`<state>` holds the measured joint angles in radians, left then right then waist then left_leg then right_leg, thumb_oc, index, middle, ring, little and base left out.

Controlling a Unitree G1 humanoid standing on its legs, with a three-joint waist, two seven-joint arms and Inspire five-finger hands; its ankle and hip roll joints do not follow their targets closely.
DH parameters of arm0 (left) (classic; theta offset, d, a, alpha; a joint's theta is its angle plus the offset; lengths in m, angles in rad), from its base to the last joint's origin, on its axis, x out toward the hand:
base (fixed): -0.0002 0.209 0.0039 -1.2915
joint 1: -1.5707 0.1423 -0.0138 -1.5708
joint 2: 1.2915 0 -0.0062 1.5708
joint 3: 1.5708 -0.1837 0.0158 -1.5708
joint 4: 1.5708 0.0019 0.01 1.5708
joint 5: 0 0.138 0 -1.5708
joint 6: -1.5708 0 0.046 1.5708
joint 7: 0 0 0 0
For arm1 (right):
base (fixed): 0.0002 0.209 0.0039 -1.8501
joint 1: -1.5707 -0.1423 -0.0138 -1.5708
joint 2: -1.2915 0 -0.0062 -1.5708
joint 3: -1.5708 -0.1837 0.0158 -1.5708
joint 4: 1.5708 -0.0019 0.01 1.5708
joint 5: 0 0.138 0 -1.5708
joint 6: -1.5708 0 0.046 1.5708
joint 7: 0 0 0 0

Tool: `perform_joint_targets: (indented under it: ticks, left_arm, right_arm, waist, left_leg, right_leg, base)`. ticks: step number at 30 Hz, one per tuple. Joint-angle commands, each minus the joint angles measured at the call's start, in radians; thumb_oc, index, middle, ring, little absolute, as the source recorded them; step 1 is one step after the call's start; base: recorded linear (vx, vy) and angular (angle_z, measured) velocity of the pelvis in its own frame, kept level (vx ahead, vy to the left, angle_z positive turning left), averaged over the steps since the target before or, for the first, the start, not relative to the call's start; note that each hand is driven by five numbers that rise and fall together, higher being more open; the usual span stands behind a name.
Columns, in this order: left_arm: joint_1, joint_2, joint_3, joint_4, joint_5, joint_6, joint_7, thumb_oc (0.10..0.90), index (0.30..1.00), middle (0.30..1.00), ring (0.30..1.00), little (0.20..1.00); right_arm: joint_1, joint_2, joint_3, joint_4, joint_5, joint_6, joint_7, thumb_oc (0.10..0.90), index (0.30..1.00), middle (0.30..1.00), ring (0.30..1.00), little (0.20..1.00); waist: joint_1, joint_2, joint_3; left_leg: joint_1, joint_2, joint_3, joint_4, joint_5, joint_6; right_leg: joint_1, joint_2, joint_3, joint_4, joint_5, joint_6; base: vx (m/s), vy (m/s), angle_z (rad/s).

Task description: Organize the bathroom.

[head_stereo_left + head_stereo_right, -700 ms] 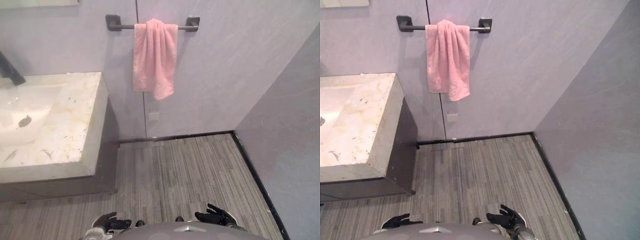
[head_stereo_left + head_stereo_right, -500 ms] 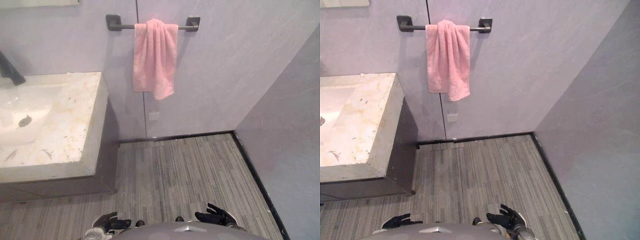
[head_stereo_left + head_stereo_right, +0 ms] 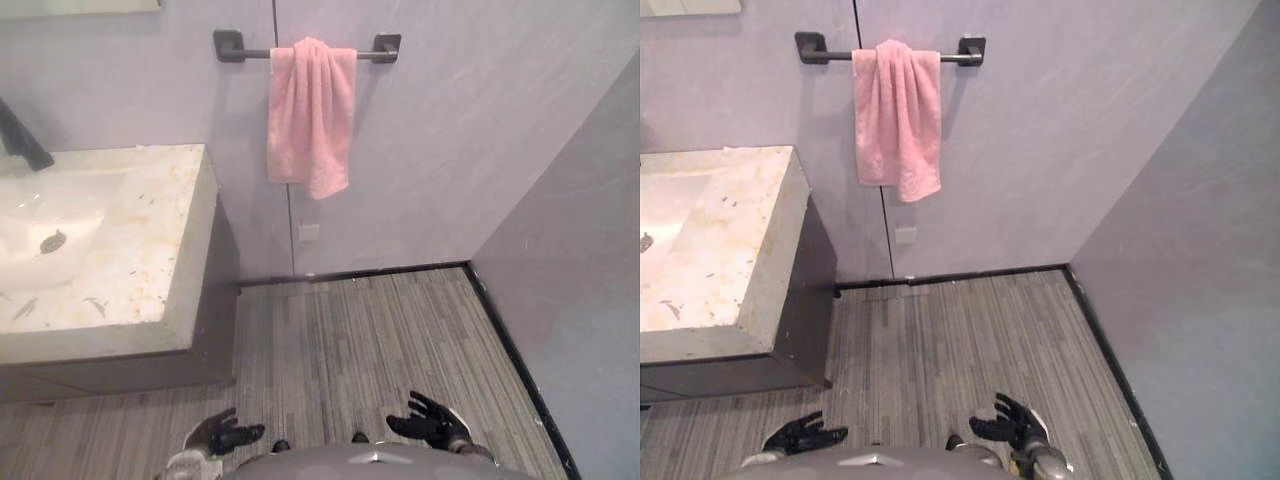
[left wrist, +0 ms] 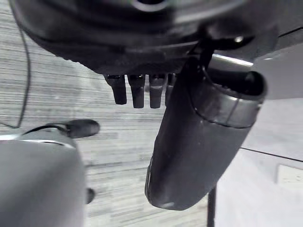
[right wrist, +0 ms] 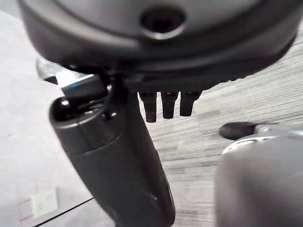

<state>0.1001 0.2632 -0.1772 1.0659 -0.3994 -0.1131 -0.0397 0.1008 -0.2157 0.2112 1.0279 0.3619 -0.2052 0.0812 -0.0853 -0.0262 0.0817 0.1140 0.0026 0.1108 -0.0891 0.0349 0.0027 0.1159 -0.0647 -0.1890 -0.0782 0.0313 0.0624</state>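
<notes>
1. Both hands are wide open, just as they were a moment ago, and neither is holding anything.
2. They hang low over the striped floor (image 3: pixel 370 340), well apart from the pink towel (image 3: pixel 310 115), which is draped high up on the wall over the dark towel bar (image 3: pixel 305 50).
3. Count: one towel, one bar, one marble sink counter (image 3: pixel 150 260) at the left, one small white wall plate (image 3: pixel 309 232) below the towel.
4. No writing I can read anywhere.
</notes>
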Motion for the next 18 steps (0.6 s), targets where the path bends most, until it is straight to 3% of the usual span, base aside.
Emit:
perform_joint_targets:
  ticks: [1, 8, 12, 15, 18]
  left_arm:
    - [-0.077, 0.042, 0.041, -0.087, -0.061, -0.059, 0.026, 0.8, 0.9, 0.9, 0.9, 0.9]
    - [-0.099, 0.099, 0.061, -0.332, -0.105, -0.034, 0.05, 0.8, 0.9, 0.9, 0.9, 0.9]
    - [-0.099, 0.127, 0.043, -0.513, -0.154, 0.012, 0.028, 0.8, 0.9, 0.9, 0.9, 0.9]
    - [-0.112, 0.136, 0.022, -0.622, -0.201, 0.082, 0.008, 0.8, 0.9, 0.9, 0.9, 0.9]
    - [-0.142, 0.137, -0.025, -0.725, -0.245, 0.131, -0.022, 0.8, 0.9, 0.9, 0.9, 0.9]
  right_arm:
    - [-0.092, -0.082, 0.017, -0.114, -0.014, -0.064, 0.005, 0.8, 0.9, 0.9, 0.9, 0.9]
    - [-0.091, -0.112, 0.027, -0.317, -0.031, -0.081, 0.002, 0.8, 0.9, 0.9, 0.9, 0.9]
    - [-0.09, -0.131, 0.036, -0.467, -0.042, -0.093, -0.018, 0.8, 0.9, 0.9, 0.9, 0.9]
    - [-0.104, -0.145, 0.049, -0.551, -0.061, -0.115, -0.012, 0.8, 0.9, 0.9, 0.9, 0.9]
    - [-0.15, -0.17, 0.073, -0.641, -0.056, -0.151, -0.009, 0.8, 0.9, 0.9, 0.9, 0.9]
  waist:
    - [-0.003, 0.055, 0.017]
    - [-0.004, 0.063, 0.017]
    - [-0.006, 0.063, 0.02]
    - [-0.006, 0.061, 0.025]
    - [0.003, 0.044, 0.037]
  left_leg:
    - [0.013, -0.001, 0.087, 0.029, -0.073, 0.003]
    - [0.013, 0.007, 0.081, 0.031, -0.064, 0.002]
    - [0.012, 0.017, 0.082, 0.034, -0.057, -0.005]
    - [0.006, 0.022, 0.083, 0.053, -0.062, -0.005]
    - [-0.045, 0.013, 0.086, 0.184, -0.1, -0.009]
  right_leg:
    - [-0.025, 0.047, -0.065, 0.099, -0.117, 0.041]
    - [-0.02, 0.055, -0.065, 0.099, -0.12, 0.031]
    - [-0.016, 0.059, -0.071, 0.09, -0.115, 0.026]
    - [-0.013, 0.06, -0.072, 0.087, -0.116, 0.02]
    - [-0.011, 0.051, -0.065, 0.097, -0.123, 0.006]
  base:
    - [0.0, 0.0, 0.0]
    - [-0.01, -0.041, -0.01]
    - [-0.01, -0.07, -0.01]
    - [-0.01, -0.074, -0.02]
    - [-0.01, -0.103, -0.04]
